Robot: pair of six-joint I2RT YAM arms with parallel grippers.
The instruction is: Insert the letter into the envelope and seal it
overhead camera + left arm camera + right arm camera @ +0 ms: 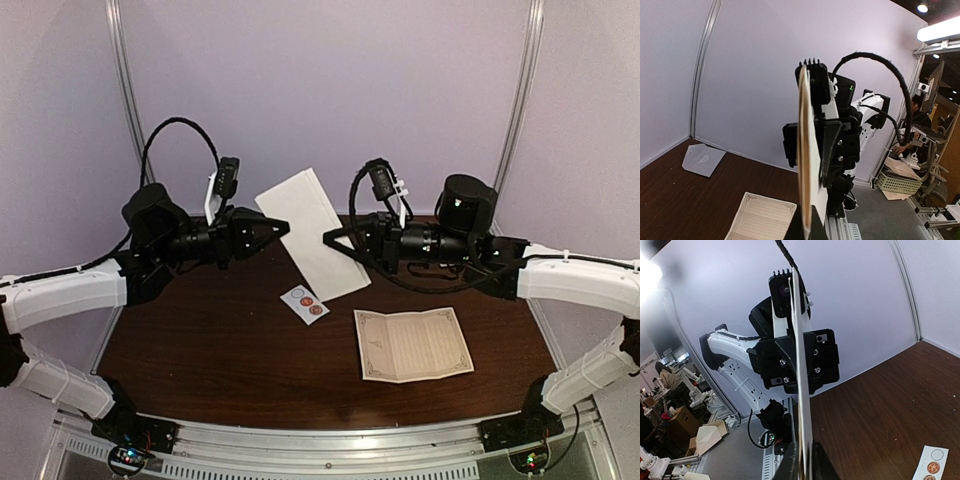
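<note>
You have a dark brown wood-grain worktop (220, 350). The cream, bordered letter (413, 344) lies flat on it toward the right arm's side. A small white sticker strip (304, 303) lies near the letter, on its left. A white folded paper (702, 159) rests near a far corner.

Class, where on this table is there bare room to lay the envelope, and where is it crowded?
Bare: the table between the left arm and the sticker strip, and its front edge left of the letter. Crowded: middle back, where the left fingers and right fingers hold the envelope.
</note>
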